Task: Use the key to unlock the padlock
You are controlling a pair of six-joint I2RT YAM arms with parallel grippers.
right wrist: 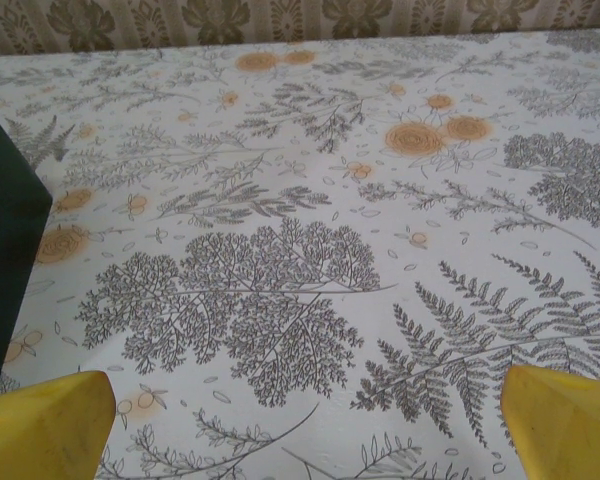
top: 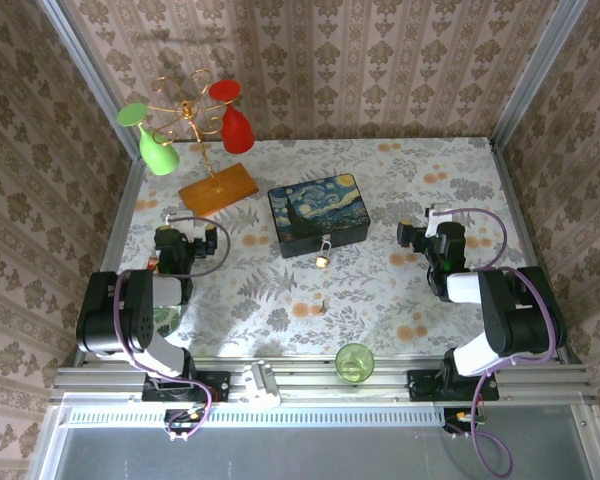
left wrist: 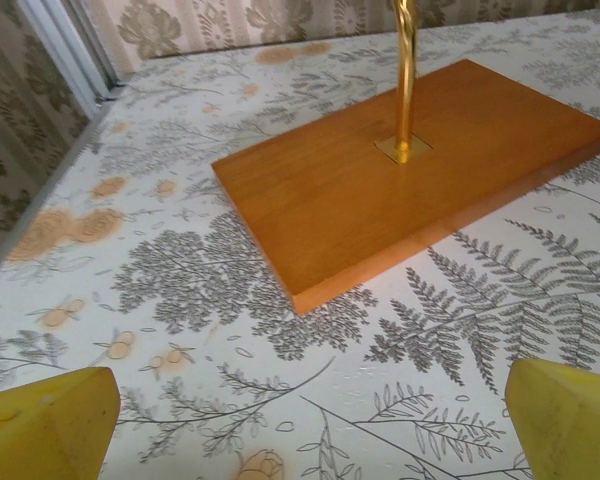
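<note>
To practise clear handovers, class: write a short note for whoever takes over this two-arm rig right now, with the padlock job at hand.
Left gripper: open, empty, pointing at the wooden stand base.
Right gripper: open, empty, facing bare cloth to the right of the painted box.
Padlock: at the box's front edge.
Key: a small pale sliver on the cloth, nearer the arms and apart from the padlock.
Done: nothing yet; the key is untouched.
Left: pick up the key, steady the padlock, insert and turn.

Staged robot test cell, home-styled: wallpaper panels [top: 380, 70] in aluminium framing [top: 528, 68] enclose the tablecloth-covered table [top: 420, 290] on three sides
</note>
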